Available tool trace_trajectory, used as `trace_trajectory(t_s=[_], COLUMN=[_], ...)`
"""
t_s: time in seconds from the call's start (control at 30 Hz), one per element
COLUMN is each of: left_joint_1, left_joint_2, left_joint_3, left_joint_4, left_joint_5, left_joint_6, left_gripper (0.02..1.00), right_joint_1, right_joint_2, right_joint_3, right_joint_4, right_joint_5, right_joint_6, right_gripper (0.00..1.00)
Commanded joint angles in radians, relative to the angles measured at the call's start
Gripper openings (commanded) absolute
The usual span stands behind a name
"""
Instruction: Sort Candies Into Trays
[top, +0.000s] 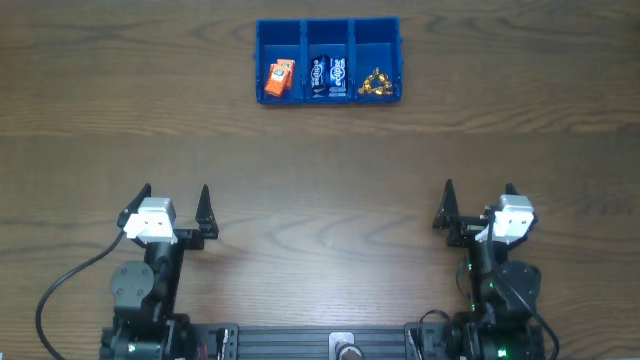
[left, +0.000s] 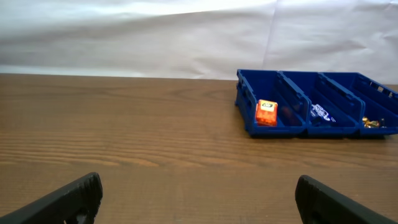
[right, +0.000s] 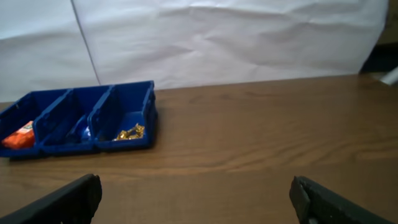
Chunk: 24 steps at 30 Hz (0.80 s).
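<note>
Blue tray (top: 377, 40) sat at table's 12 o'clock. Orange candy (top: 280, 79) lay in 9 o'clock compartment, blue-wrapped candies (top: 327, 76) in centre, gold candies (top: 375, 83) in 3 o'clock compartment. Left gripper (top: 175, 190) sat at 8 o'clock, fingers apart, empty. Right gripper (top: 479, 186) sat at 4 o'clock, fingers apart, empty.

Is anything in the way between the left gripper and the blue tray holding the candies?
Nothing visible. Only wooden table lies between the left gripper and the blue tray, and the same holds for the right gripper. Both sets of jaws are open and hold nothing.
</note>
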Motion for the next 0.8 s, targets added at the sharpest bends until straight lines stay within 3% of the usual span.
trace_trajectory(t_s=[0.03, 0.13, 0.8], left_joint_1=[0.003, 0.003, 0.003], left_joint_2=[-0.006, -0.006, -0.006], left_joint_3=[-0.017, -0.017, -0.017], left_joint_4=[-0.04, -0.04, -0.04], left_joint_5=[-0.006, -0.006, -0.006], left_joint_6=[0.014, 0.014, 0.014], left_gripper=[0.998, 0.998, 0.998], right_joint_1=[-0.003, -0.003, -0.003], right_joint_2=[-0.013, -0.013, -0.013], right_joint_3=[-0.062, -0.094, -0.092], right_joint_4=[0.041, 0.11, 0.106], right_joint_5=[-0.031, -0.031, -0.039], right_joint_6=[-0.032, -0.033, -0.032], right_gripper=[0.998, 0.998, 1.0])
